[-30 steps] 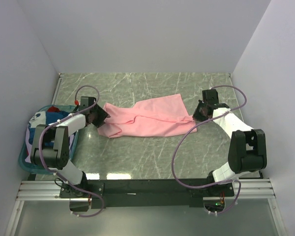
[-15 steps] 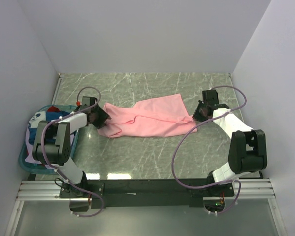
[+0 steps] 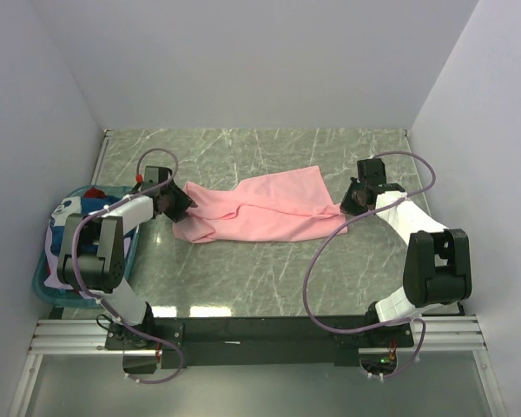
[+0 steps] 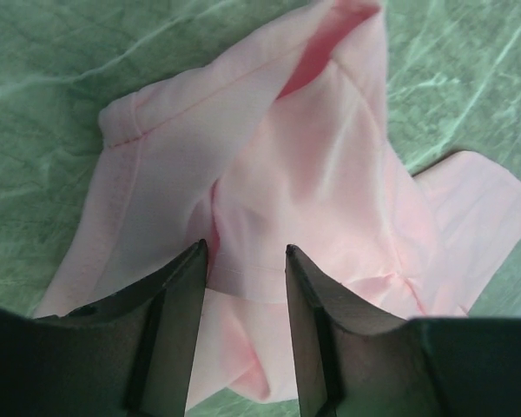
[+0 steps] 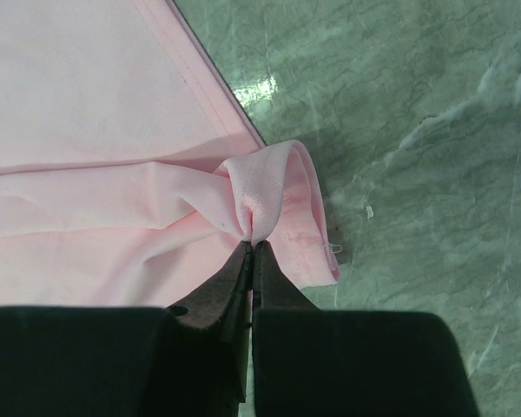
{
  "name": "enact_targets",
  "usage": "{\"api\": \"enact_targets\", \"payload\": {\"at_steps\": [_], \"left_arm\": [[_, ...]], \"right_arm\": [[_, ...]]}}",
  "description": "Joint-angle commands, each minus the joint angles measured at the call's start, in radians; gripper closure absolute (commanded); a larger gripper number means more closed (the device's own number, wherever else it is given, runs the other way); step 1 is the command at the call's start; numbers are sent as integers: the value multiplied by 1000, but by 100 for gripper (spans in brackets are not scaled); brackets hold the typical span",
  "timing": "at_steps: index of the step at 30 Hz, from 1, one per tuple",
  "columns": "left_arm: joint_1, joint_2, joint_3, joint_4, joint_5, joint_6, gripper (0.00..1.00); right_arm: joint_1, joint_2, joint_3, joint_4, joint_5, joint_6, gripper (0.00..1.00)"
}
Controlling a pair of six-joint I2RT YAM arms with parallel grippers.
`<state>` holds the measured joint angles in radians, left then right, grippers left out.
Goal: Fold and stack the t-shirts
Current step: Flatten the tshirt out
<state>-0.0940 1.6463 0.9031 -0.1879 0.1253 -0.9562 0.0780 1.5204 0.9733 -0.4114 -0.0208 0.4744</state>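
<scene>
The light pink t-shirt [image 3: 260, 210] lies crumpled and stretched across the middle of the green marble table. My left gripper [image 3: 179, 206] is at the shirt's left end, open, its jaws apart over a fold of pink cloth [image 4: 269, 208]. My right gripper [image 3: 351, 201] is at the shirt's right end, shut on a pinched corner of the pink t-shirt [image 5: 260, 195]. The other t-shirts [image 3: 82, 213], blue, white and red, are bunched in the basket at the left.
A teal plastic basket [image 3: 43, 280] stands at the table's left edge beside the left arm. White walls enclose the table on three sides. Bare green marble [image 3: 269, 278] lies in front of the shirt and behind it.
My left gripper has crept slightly right at the shirt's left end. The right gripper and the shirt's right end have not moved.
</scene>
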Motion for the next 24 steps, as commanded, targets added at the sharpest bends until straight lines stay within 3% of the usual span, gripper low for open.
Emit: {"api": "enact_targets", "payload": {"at_steps": [1,10,16,22,24], "left_arm": [[-4,-42,51,-5,26,-1,53],[-4,-40,46,-4,28,-12,56],[-4,-28,30,-7,7,-9,72],[-1,-23,22,-27,-27,8,96],[5,-35,39,-48,-48,22,99]], "right_arm": [[-6,-35,7,14,-2,-3,100],[-6,-32,4,14,4,-5,100],[-7,-25,-11,28,7,1,100],[-14,-8,-15,28,4,3,100],[-18,-3,-13,23,-1,7,100]]}}
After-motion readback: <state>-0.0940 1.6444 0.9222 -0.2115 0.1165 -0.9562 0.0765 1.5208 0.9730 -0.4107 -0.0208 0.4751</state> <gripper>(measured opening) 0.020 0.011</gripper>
